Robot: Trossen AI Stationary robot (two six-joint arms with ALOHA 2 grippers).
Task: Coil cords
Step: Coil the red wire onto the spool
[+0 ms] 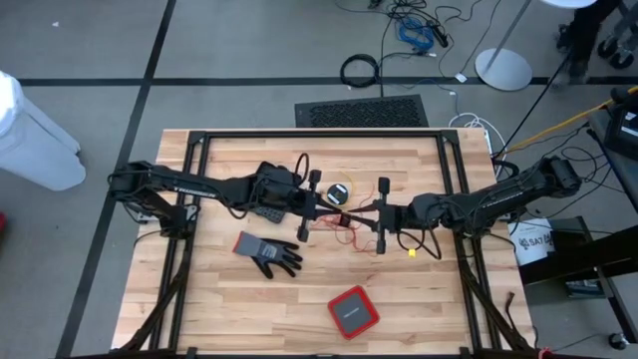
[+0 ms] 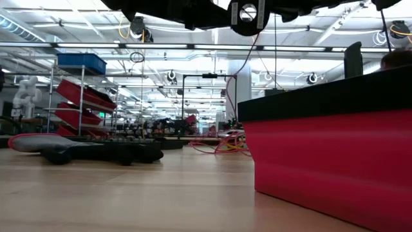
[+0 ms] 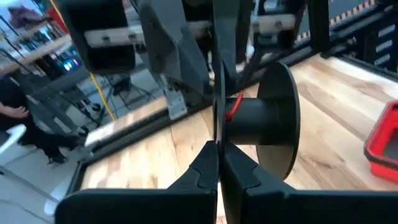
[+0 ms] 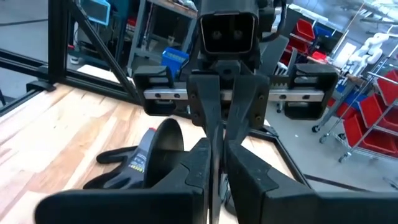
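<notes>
Wooden table (image 1: 229, 299), both arms reaching in from opposite sides and meeting near the middle. Left arm extends from the left edge; left gripper (image 1: 317, 204) sits just left of centre, its fingers (image 3: 202, 171) pressed tight together, clenched, and in the left wrist view a black spool-like reel (image 3: 258, 121) stands just ahead of the fingertips with a strand of red wire at its hub. Whether the clenched fingers pinch the wire itself cannot be told. Below that arm, a grey-and-black glove (image 1: 267, 252) lies flat on the wood, also seen low across the table as a dark shape. At centre, the red cord (image 1: 344, 227) lies in a loose tangle between the two grippers, touching the table; one strand rises toward the arms in the low view. A small round coil with yellow in it (image 1: 340, 191) sits just beyond the tangle, likely the yellow cord, though too small to be sure. Right gripper (image 1: 382, 214) faces the left one nose to nose, close beside it; its fingers (image 4: 245, 171) stand nearly together with a narrow slit between, and whether anything is gripped there cannot be told. A red square case (image 1: 353, 311) lies nearer the front edge, well apart from the cords.
</notes>
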